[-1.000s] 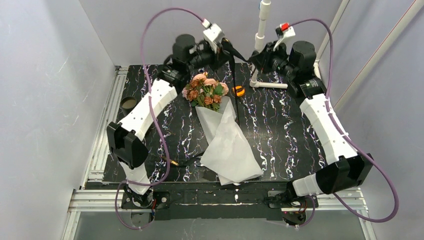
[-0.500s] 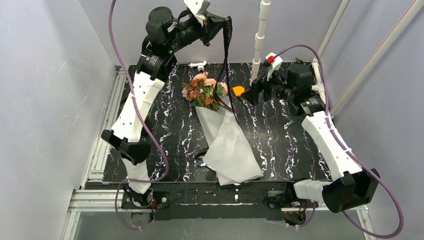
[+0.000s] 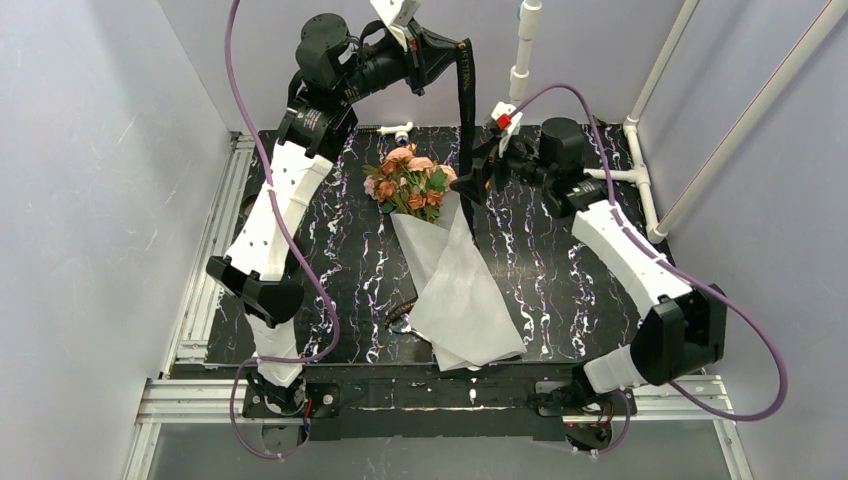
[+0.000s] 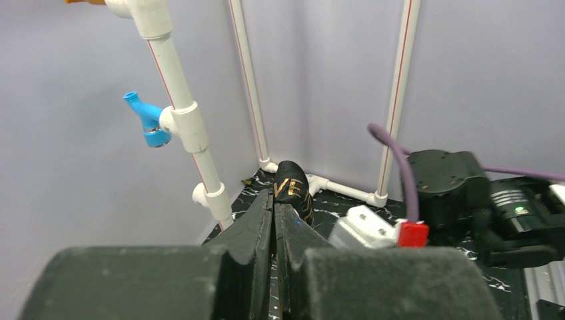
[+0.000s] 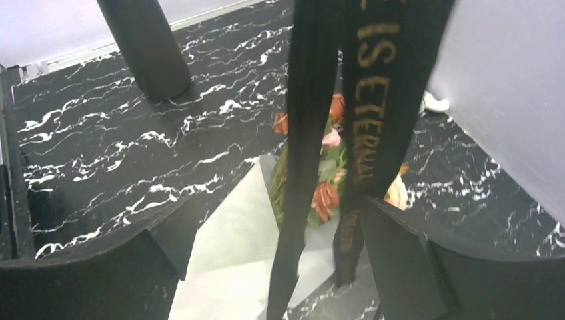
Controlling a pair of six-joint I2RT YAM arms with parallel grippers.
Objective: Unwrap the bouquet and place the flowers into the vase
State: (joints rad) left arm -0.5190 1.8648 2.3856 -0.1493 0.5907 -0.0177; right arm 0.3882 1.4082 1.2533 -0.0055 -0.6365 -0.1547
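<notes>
The bouquet lies mid-table, the flowers pointing to the back and the white wrap spread open toward the front. My left gripper is raised high and shut on the black lettered ribbon, which hangs straight down; its top shows past my closed jaws. My right gripper stands open beside the flowers, and both ribbon strands dangle between its fingers, above roses and wrap. The black vase stands at the table's left; my left arm hides it in the top view.
A white pipe post with a blue fitting rises at the back centre. White pipes run along the back right. A small white fitting lies behind the flowers, and a small dark item sits beside the wrap.
My left gripper has risen, lifting the ribbon off the bouquet. My right gripper has let go of the ribbon, opened wide, and swung left and down to the hanging strands.
</notes>
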